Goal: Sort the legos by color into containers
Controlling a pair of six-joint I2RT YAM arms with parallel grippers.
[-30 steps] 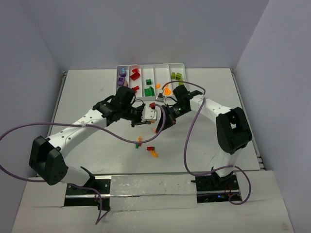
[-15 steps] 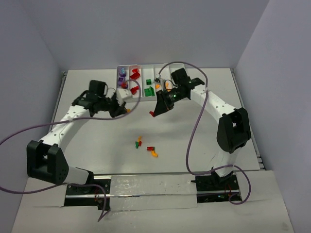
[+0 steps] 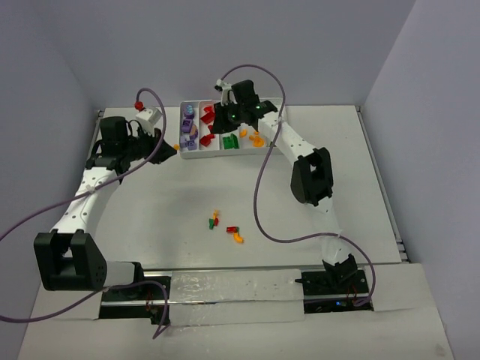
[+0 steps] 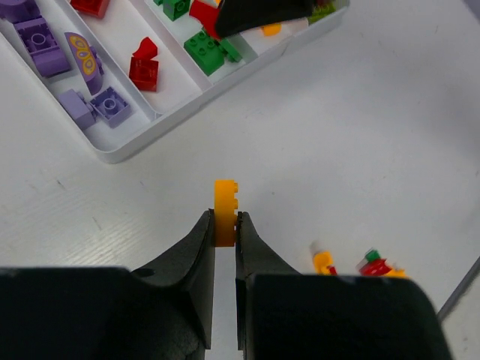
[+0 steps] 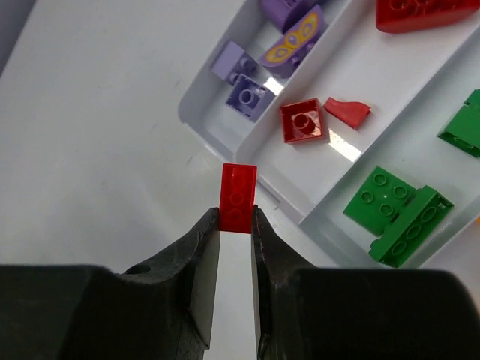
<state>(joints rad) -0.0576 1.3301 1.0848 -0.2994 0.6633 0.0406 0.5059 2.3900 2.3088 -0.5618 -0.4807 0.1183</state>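
Note:
My left gripper [image 4: 225, 223] is shut on a thin orange lego [image 4: 225, 210], held above the bare table just left of and in front of the white tray [image 4: 127, 147]. My right gripper [image 5: 237, 215] is shut on a red lego [image 5: 238, 196], hanging over the tray's red container. In the top view the left gripper [image 3: 172, 148] is off the tray's left front corner and the right gripper [image 3: 210, 126] is over its left part. The containers hold purple [image 4: 46, 52], red [image 5: 303, 121] and green [image 5: 382, 196] legos.
Several loose legos lie mid-table: an orange one [image 3: 216, 216], a green and red pair [image 3: 211, 223], a red one [image 3: 231, 229] and an orange one [image 3: 239, 238]. The right arm's links span the tray's right half [image 3: 259, 120]. Purple cables loop over both arms.
Both arms have swung from mid-table back to the tray, each still holding its brick. The left went left and back; the right went over the tray's left end.

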